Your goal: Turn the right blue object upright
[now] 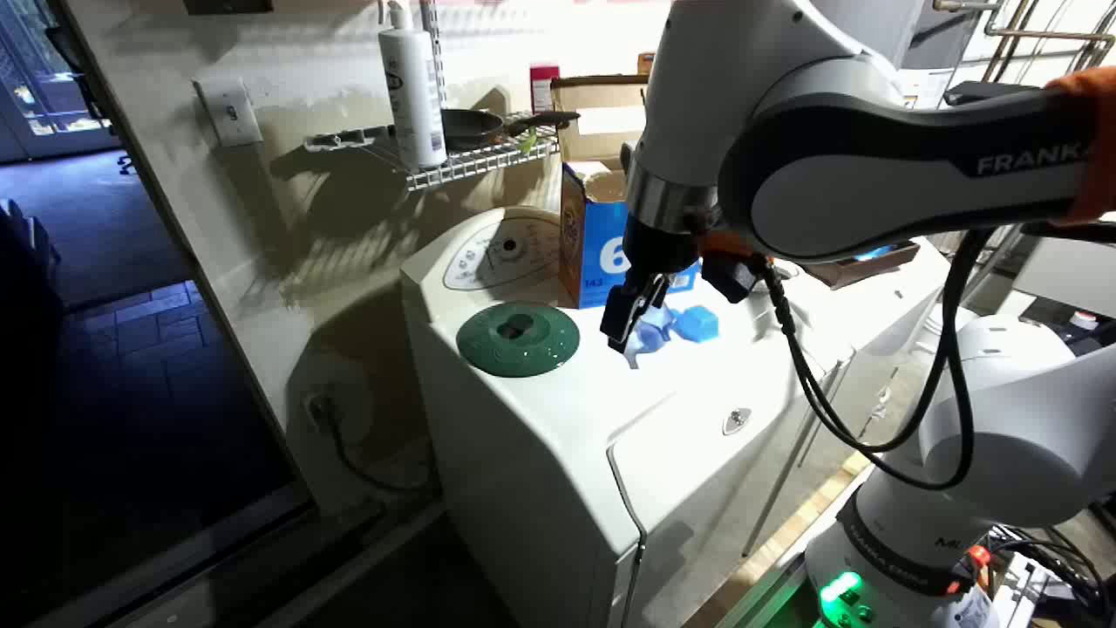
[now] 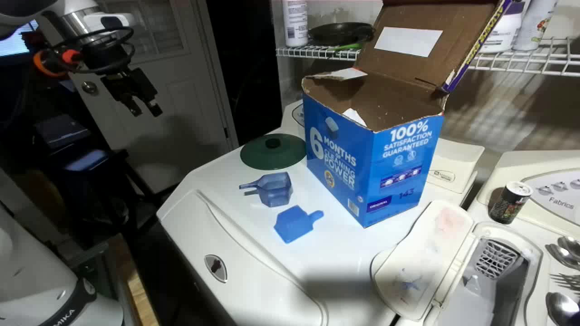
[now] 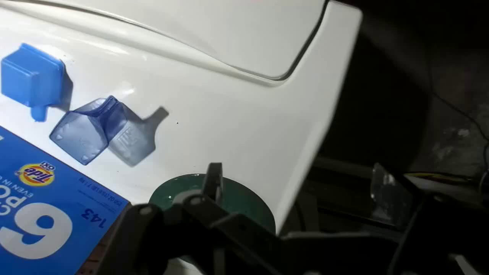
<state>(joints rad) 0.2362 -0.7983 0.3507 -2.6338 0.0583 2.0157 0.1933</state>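
Wrist view shows the hand [image 3: 300,187] spread wide with nothing in its grip, a stance that, I judge, suits coming down around something not yet grasped. In an exterior view it hangs well above the desk [image 2: 335,253], really a washing-machine top, near the left end where the dark-green lid [image 2: 272,156] lies; that height likely spares everything a knock. The task's thing, I take it, is the opaque bright-blue scoop [image 2: 294,224], because in both exterior views it sits to the right of the translucent blue scoop [image 2: 275,190]; the wrist view is turned about and puts it on the left. It appears to rest mouth down, base uppermost, its short handle [image 2: 318,214] low and pointing to the far side, toward the open Tide box [image 2: 362,154], which would explain why it needs turning. The scoops are near each other but apart, so a hand this wide could nudge the neighbour; an approach from the right seems safer. Resting on its rim, the scoop has a broad footing and will probably slide before tipping, so the handle may offer the better lever.
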